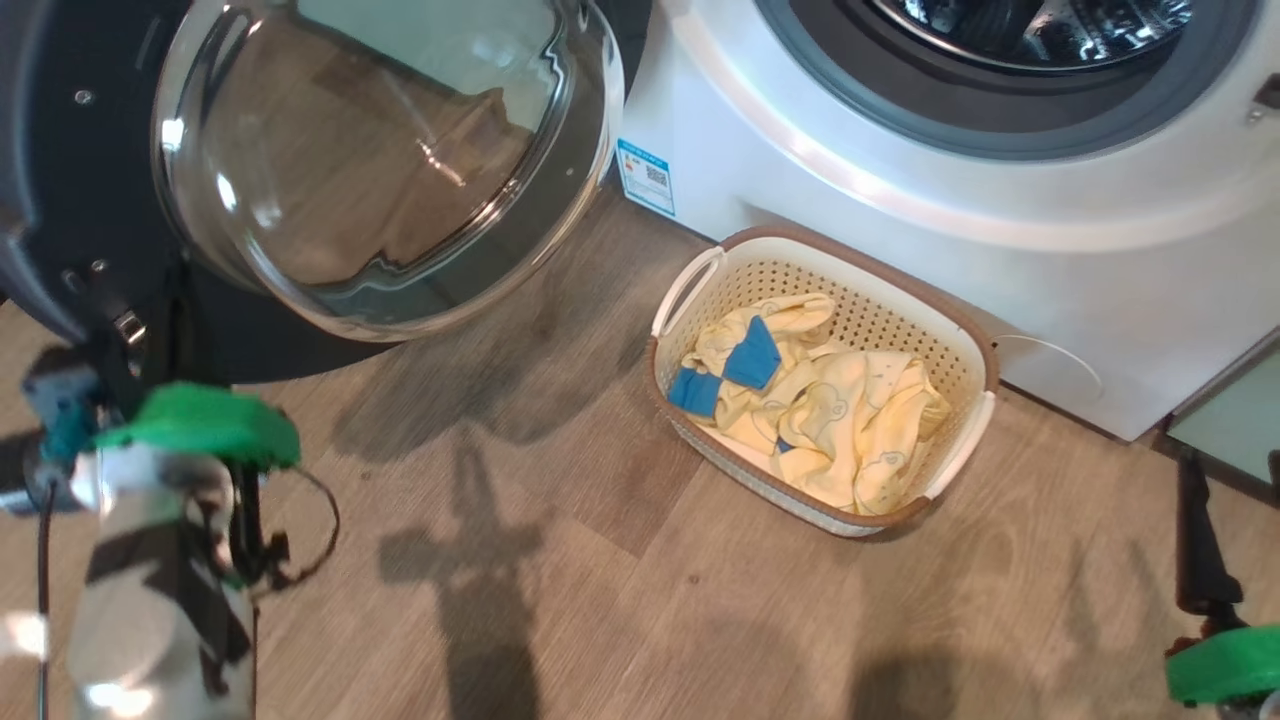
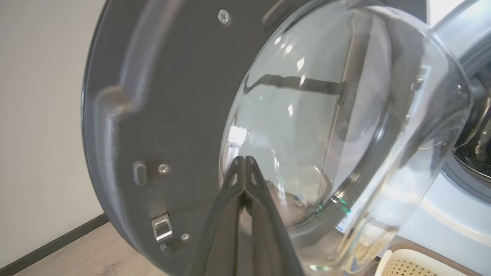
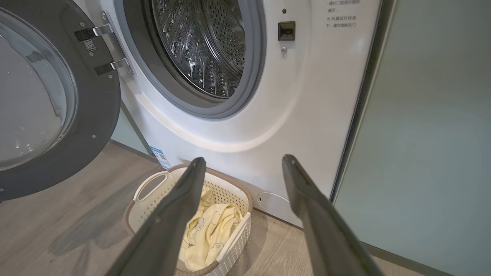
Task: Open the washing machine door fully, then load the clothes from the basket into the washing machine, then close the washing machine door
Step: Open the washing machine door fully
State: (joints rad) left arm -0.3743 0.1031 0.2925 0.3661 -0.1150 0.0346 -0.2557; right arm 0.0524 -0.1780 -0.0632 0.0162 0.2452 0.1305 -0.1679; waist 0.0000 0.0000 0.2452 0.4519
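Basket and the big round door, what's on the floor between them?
Only shadowed wooden floor lies between basket and washing machine door, in the head view.

**White washer, yellow laundry, grey-brown floor**

The washing machine [image 1: 800, 150] is glossy white. It has a grey rubber ring [image 1: 870, 90] and a silvery steel drum [image 3: 203, 50] dotted all over with small holes. Its sticker [image 1: 646, 177] is blue and white. The washing machine door [image 2: 172, 96] is dark grey on its inner face, with a clear glass bowl [image 1: 380, 160]. The basket [image 1: 905, 300] is cream, its sides patterned with rows of perforations, with a brown rim and white handles. The clothes [image 1: 850, 420] are pale yellow with faint bear outlines and bright blue patches. The floor [image 1: 600, 580] is grey-brown wood grain. The cabinet [image 3: 433, 134] is pale green. The left gripper [image 2: 244, 159] and right gripper [image 3: 243, 165] have dark grey jaws, and the arms carry bright green collars [image 1: 205, 425].
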